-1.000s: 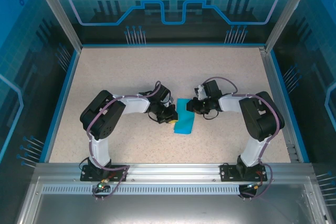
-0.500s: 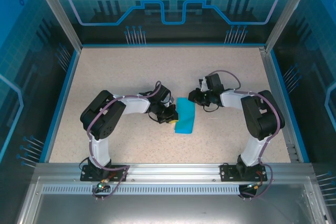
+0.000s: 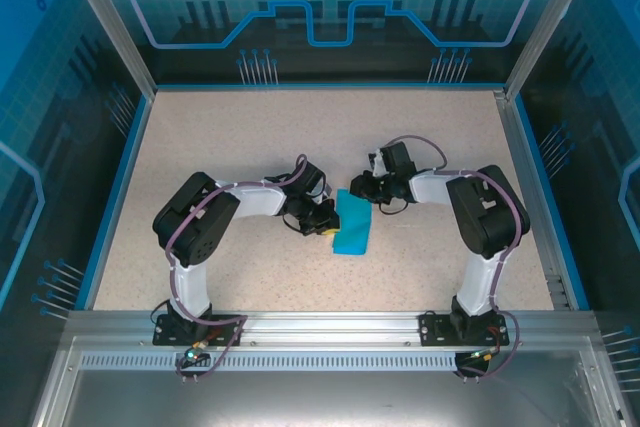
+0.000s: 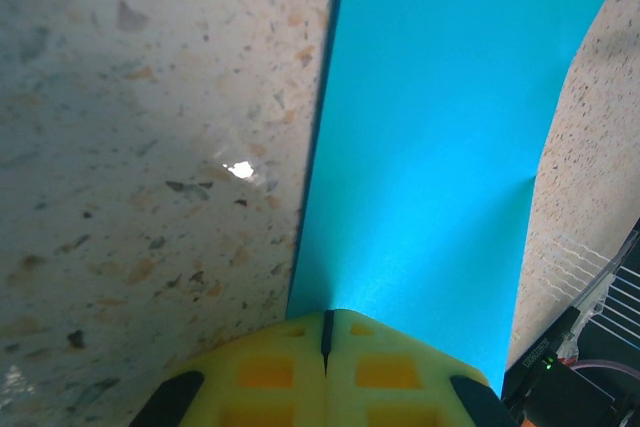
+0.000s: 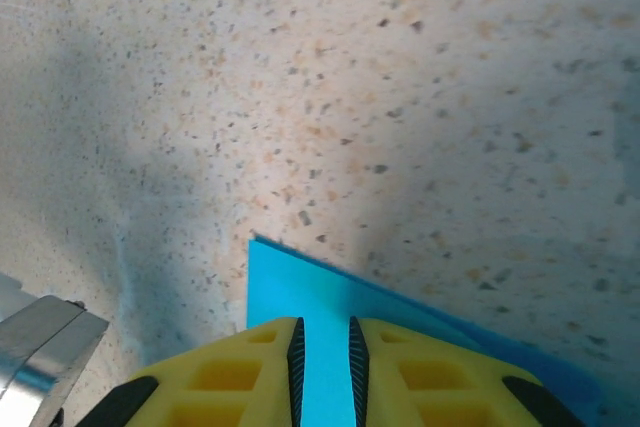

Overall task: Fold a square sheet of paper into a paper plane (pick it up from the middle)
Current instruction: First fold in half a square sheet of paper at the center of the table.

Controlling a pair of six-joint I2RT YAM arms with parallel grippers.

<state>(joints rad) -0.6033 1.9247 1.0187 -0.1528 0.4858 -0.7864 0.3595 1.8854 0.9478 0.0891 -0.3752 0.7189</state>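
The square sheet of paper (image 3: 352, 227) lies on the speckled table as a narrow teal strip, folded and flat. My left gripper (image 3: 328, 228) is shut, and its yellow fingertips (image 4: 280, 367) rest on the strip's near-left edge. In the left wrist view the paper (image 4: 440, 147) stretches away from the left gripper (image 4: 326, 322). My right gripper (image 3: 358, 191) hovers at the strip's far end. Its jaws stand a narrow gap apart, with nothing between them. In the right wrist view the paper's corner (image 5: 290, 282) shows below and through the gap of the right gripper (image 5: 323, 335).
A blue rim (image 3: 112, 207) bounds the table, with aluminium posts at the back corners and a metal rail (image 3: 320, 325) along the near edge. Bare speckled tabletop (image 3: 300, 132) lies beyond the arms. Part of the right arm (image 4: 575, 387) sits close beside the paper.
My right gripper has shifted away from the arm bases and slightly left, to the paper's far end. The left gripper and the paper have stayed put.
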